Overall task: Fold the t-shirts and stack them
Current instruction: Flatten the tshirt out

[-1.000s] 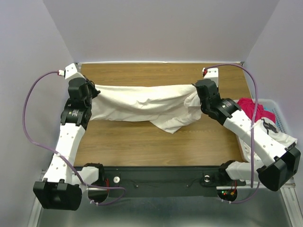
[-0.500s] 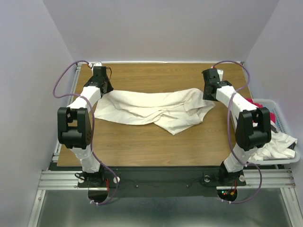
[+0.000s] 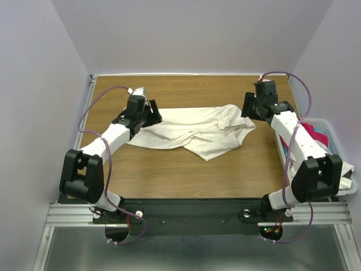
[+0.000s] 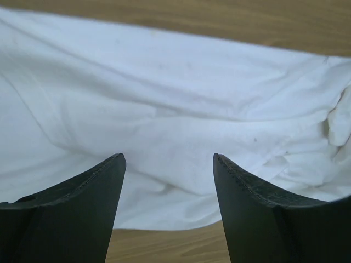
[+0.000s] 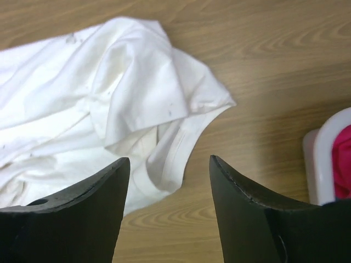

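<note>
A plain off-white t-shirt [image 3: 192, 130] lies crumpled across the far half of the wooden table [image 3: 186, 175], no longer stretched. My left gripper [image 3: 151, 115] hovers at the shirt's left end, open, with only cloth [image 4: 164, 98] below its dark fingers [image 4: 82, 213]. My right gripper [image 3: 249, 109] stands open just above the shirt's right end, where the cloth [image 5: 159, 82] lies folded over and rumpled on the wood. Nothing sits between either pair of jaws. A magenta-red t-shirt [image 3: 319, 137] and a white one [image 3: 345, 172] rest in the basket, partly hidden by my right arm.
A white plastic basket [image 3: 331, 121] stands off the table's right edge; its rim [image 5: 329, 137] shows in the right wrist view. Grey walls close in the table on the left, back and right. Bare wood runs along the near side of the table.
Both grippers have opened and let go of the off-white shirt, which has dropped onto the table. The left gripper moved in over its left end; the right drew back slightly.
</note>
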Robot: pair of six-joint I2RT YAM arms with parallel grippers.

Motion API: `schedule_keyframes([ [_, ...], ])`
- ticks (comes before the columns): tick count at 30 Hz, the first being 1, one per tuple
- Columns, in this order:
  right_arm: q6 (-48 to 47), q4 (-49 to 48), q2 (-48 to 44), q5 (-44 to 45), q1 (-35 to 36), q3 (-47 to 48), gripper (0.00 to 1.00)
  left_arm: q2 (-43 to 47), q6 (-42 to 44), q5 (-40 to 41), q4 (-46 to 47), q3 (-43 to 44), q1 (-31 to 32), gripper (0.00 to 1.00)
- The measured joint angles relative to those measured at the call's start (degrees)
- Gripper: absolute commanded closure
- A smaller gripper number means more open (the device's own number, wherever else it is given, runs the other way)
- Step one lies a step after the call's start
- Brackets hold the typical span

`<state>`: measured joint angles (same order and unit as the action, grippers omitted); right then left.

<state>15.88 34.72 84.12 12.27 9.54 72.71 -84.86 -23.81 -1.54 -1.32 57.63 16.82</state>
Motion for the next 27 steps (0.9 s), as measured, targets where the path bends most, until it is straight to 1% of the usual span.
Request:
schedule_keyframes([
  [2,0.04,-0.39,-0.87,-2.86,0.04,-2.43,0.34,-0.26,-2.4,-0.66,0.96,-4.2,2.23,0.25],
  [4,0.2,-0.72,-0.7,-5.51,0.31,-4.52,0.34,-1.4,-4.2,-1.05,1.4,-6.34,3.67,0.26],
  [6,0.42,-0.68,-0.07,-7.8,0.39,-5.79,0.34,-3.15,-5.73,-1.2,2.36,-7.41,4.94,0.3],
  [9,0.66,-1.03,0.55,-10.8,0.74,-6.19,0.34,-5.86,-7.15,-0.96,5.2,-7.28,5.2,0.35],
  [11,0.85,-1.7,0.57,-11.87,1.07,-6.19,0.34,-6.99,-7.39,-0.87,6.03,-7.08,5.2,0.37],
  [18,1.07,-3.43,0.24,-13.64,1.7,-7.04,0.34,-15.74,-7.54,-0.48,7.41,0.74,5.22,0.41],
  [27,1.27,-3.48,-0.96,-13.77,1.77,-9.03,0.34,-23.1,-5.92,-1.11,7.54,12.26,5.31,0.41],
])
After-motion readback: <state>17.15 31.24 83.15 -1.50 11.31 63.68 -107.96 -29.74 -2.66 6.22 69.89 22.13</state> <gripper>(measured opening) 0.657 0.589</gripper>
